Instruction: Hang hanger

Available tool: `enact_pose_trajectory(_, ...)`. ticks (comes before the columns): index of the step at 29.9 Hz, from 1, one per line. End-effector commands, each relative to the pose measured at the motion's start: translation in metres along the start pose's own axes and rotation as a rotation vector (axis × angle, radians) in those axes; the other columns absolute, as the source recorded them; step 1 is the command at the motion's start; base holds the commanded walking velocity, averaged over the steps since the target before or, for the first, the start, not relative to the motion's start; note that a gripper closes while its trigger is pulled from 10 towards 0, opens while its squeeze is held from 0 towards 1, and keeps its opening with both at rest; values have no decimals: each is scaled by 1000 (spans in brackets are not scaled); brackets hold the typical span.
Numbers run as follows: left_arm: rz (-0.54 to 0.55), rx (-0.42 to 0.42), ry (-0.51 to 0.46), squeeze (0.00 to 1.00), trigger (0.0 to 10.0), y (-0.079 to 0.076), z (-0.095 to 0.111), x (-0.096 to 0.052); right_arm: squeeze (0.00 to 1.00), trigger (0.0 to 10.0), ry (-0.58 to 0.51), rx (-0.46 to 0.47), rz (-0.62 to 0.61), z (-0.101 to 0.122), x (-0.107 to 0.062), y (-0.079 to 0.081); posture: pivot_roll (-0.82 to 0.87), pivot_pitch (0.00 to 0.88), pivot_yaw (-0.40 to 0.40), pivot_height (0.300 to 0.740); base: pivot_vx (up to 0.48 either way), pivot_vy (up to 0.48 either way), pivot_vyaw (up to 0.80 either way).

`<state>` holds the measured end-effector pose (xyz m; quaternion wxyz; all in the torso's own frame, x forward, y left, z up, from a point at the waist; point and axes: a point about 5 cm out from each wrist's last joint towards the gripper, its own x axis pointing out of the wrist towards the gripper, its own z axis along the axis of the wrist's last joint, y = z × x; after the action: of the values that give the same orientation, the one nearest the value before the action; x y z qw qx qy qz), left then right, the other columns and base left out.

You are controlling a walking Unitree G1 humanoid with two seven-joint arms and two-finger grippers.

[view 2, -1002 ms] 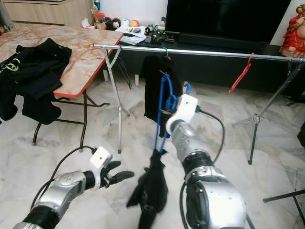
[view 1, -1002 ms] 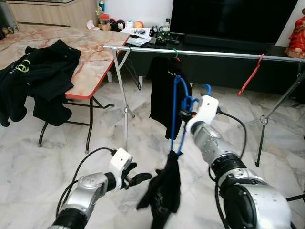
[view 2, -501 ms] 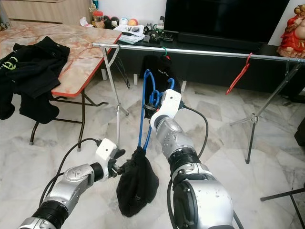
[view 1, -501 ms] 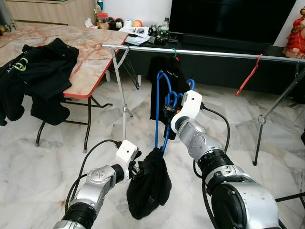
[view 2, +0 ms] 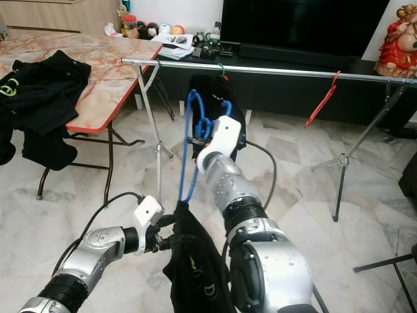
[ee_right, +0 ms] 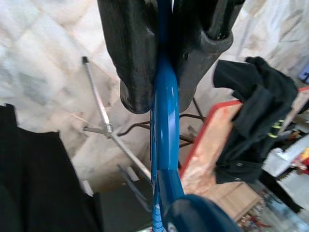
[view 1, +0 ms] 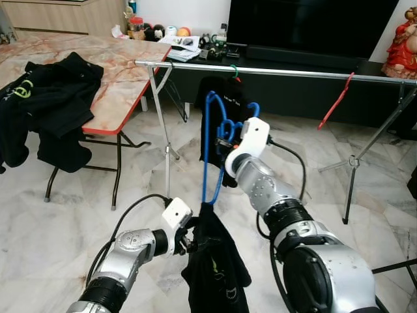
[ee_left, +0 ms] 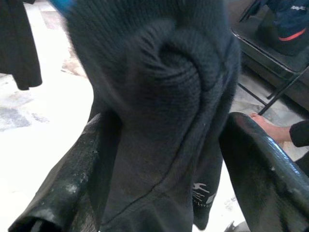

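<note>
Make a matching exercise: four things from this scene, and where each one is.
Things:
1. blue hanger
2. red hanger
3. black garment
4. black clothes

Places:
A. heaped on the table
B. hooked on the rail
C. in the right gripper
D. between the left gripper's open fingers

Pairs: 1-C, 2-B, 3-D, 4-A

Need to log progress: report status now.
Right gripper shut on blue hanger, held up below the rail. Left gripper open around black garment hanging from it. Hanger not yet hooked; hung black shirt close behind.
</note>
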<state>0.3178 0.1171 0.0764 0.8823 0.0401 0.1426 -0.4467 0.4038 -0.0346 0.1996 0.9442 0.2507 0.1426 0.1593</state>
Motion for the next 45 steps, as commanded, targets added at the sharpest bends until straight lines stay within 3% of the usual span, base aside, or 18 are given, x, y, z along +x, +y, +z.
enact_pose_trajectory(1, 4, 22, -5, 0, 10000, -1, 2, 2, 0, 10000, -48, 12, 50, 17, 0, 17, 74, 35, -77, 740, 0, 0, 0)
enact_pose_trajectory(6, 42, 12, 0, 0, 10000, 1, 3, 8, 0, 10000, -49, 19, 76, 18, 1, 27, 69, 32, -80, 740, 0, 0, 0)
enact_pose_trajectory(7, 46, 3, -7, 0, 4627, 0, 4, 8, 0, 10000, -51, 20, 76, 19, 1, 27, 69, 31, -80, 740, 0, 0, 0)
enact_pose_trajectory(8, 49, -8, -15, 0, 0, 0, 4, 8, 0, 10000, -53, 19, 75, 20, 1, 26, 69, 31, -80, 740, 0, 0, 0)
enact_pose_trajectory(19, 47, -22, 3, 0, 0, 2, -4, 3, 0, 10000, -83, -3, 0, 28, -1, 5, 71, 30, -82, 740, 0, 0, 0)
enact_pose_trajectory(45, 63, -61, -30, 0, 0, 4, -6, 4, 0, 10000, -75, 8, -20, 23, -2, 0, 71, 29, -81, 740, 0, 0, 0)
